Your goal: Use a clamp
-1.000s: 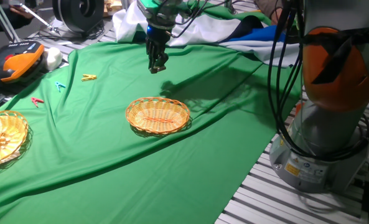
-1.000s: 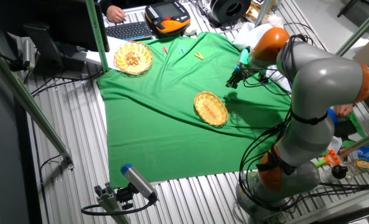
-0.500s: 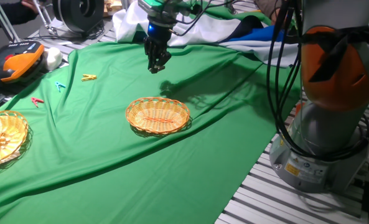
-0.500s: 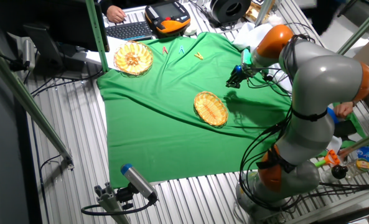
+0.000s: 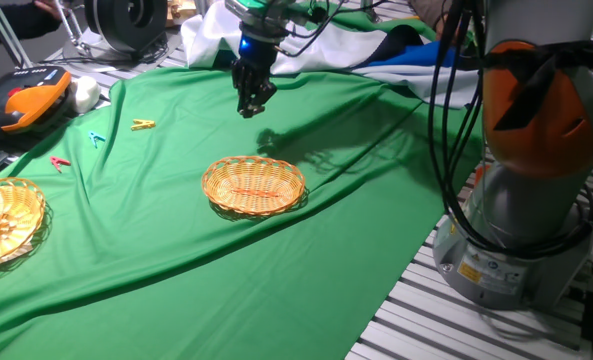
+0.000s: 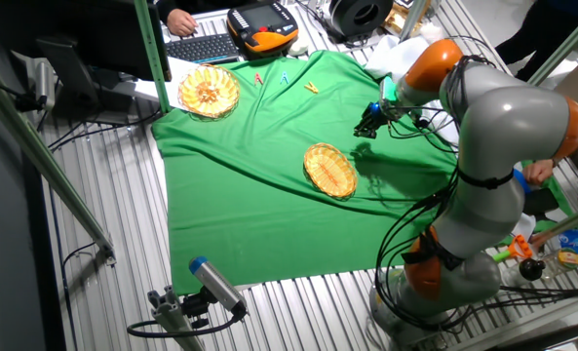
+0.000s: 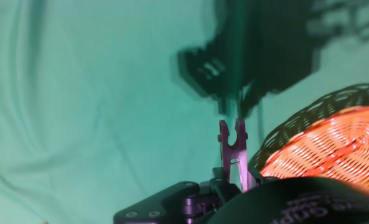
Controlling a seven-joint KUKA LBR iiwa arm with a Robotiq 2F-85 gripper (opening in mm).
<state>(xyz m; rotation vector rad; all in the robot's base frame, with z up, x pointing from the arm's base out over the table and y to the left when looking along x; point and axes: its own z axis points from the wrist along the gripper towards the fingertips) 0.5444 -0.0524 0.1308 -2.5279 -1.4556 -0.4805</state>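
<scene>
From where I stand in the one fixed view, the nearest thing is the grey and orange base of the arm (image 5: 521,150) at the right edge of the table. In front of it the green cloth (image 5: 176,260) spreads over the table, rumpled in long folds. A shallow wicker basket (image 5: 254,185) sits on the cloth near the middle, and a second, fuller basket (image 5: 4,222) lies at the left edge.

Further back, the gripper (image 5: 250,106) hangs above the cloth, beyond the middle basket and clear of it. Its fingers are closed on the clamp (image 7: 234,152), which the hand view shows as a dark, slim clip sticking out ahead, its forked tip apart from the cloth below. In that view the basket's rim sits just to the right, under the clamp's side.

Beyond and to the left, a yellow clothespin (image 5: 142,125), a blue clothespin (image 5: 96,139) and a red clothespin (image 5: 60,163) lie on the cloth, well apart from the gripper. Behind them is an orange teach pendant (image 5: 21,105).
</scene>
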